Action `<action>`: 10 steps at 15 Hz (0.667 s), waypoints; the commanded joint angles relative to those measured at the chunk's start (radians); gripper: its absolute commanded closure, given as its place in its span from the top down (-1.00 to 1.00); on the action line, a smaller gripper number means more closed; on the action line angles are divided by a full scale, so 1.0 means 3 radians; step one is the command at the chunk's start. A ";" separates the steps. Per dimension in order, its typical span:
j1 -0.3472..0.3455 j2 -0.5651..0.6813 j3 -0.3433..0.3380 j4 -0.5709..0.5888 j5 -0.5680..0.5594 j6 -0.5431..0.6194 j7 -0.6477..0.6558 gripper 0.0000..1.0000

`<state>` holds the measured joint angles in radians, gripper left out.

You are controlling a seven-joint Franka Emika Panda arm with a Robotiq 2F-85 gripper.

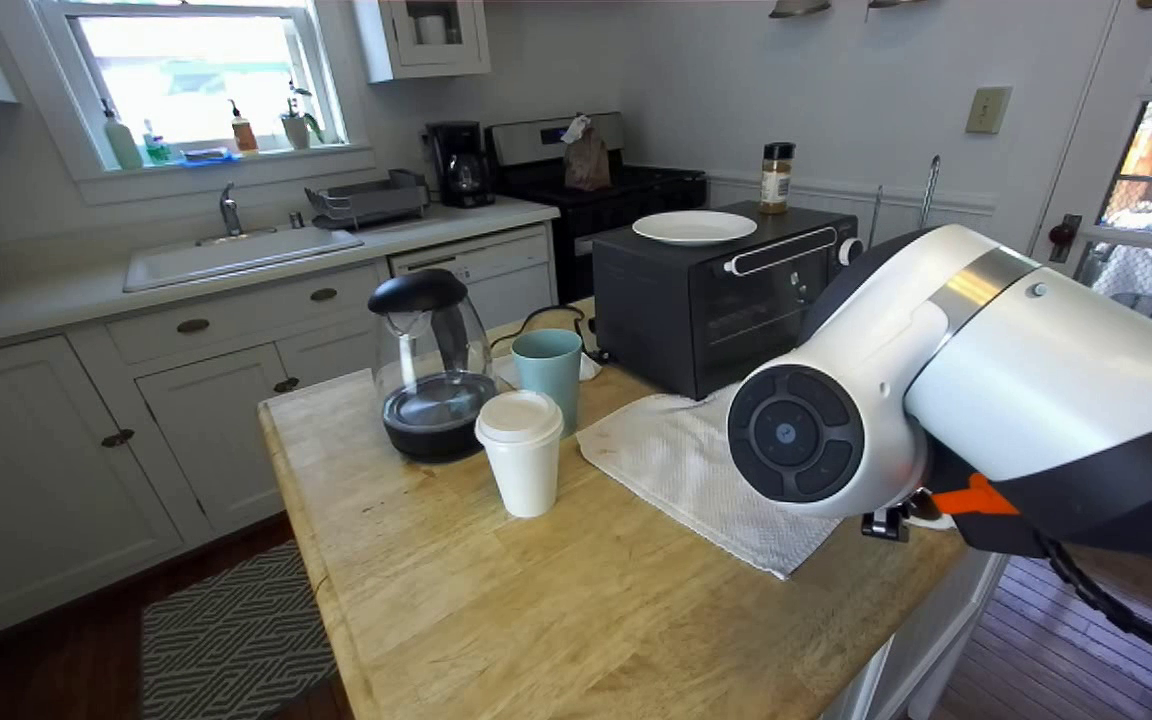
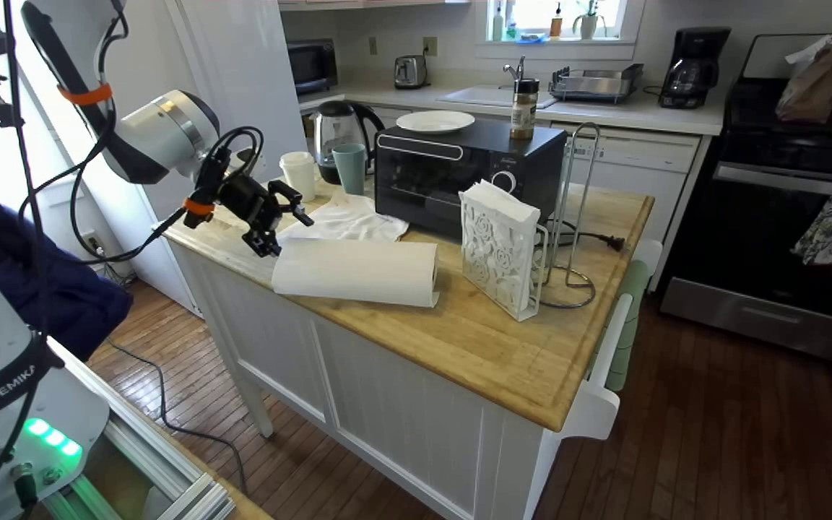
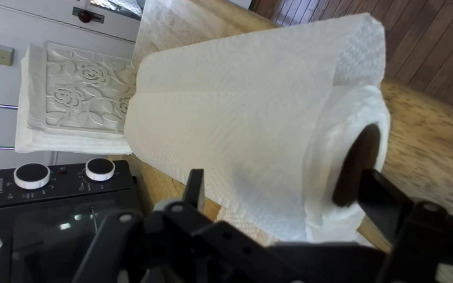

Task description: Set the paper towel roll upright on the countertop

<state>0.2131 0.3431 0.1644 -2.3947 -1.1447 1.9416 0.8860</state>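
1. In an exterior view I count one paper towel roll (image 2: 355, 271), one napkin holder (image 2: 499, 253), one cloth (image 2: 351, 218), one toaster oven (image 2: 423, 179) bearing one plate (image 2: 435, 121) and one spice jar (image 2: 523, 110), one kettle (image 2: 335, 137), one lidded white cup (image 2: 299, 175) and one teal cup (image 2: 349, 168). The gripper (image 2: 287, 235), left of centre in the frame, has its jaws spread well apart, released; it hangs near the roll's left end, and I cannot tell whether it touches. The roll lies on its side mid-frame, on the countertop (image 2: 488, 354) along its near edge.

2. In the wrist view I see one roll, one napkin holder and, at the lower left, two knobs (image 3: 32, 175). Two fingers (image 3: 193, 186) stand wide apart along the bottom; the one at lower right overlaps the roll's dark brown core (image 3: 353, 167), contact unclear. The roll fills the middle, white and embossed, a loose sheet (image 3: 362, 55) jutting out at upper right.

3. In an exterior view one arm (image 1: 1056, 370) takes up the right of the frame and hides the gripper, so its grip cannot be told from here.
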 commanded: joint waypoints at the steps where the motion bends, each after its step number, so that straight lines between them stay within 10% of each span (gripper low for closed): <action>1: 0.0006 0.0083 -0.0028 0.0031 -0.0146 -0.0038 0.0013 1.00; 10: -0.0052 0.0058 -0.0050 -0.0015 -0.0150 -0.0092 -0.0230 1.00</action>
<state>0.2054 0.3553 0.1525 -2.3965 -1.1826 1.9388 0.8672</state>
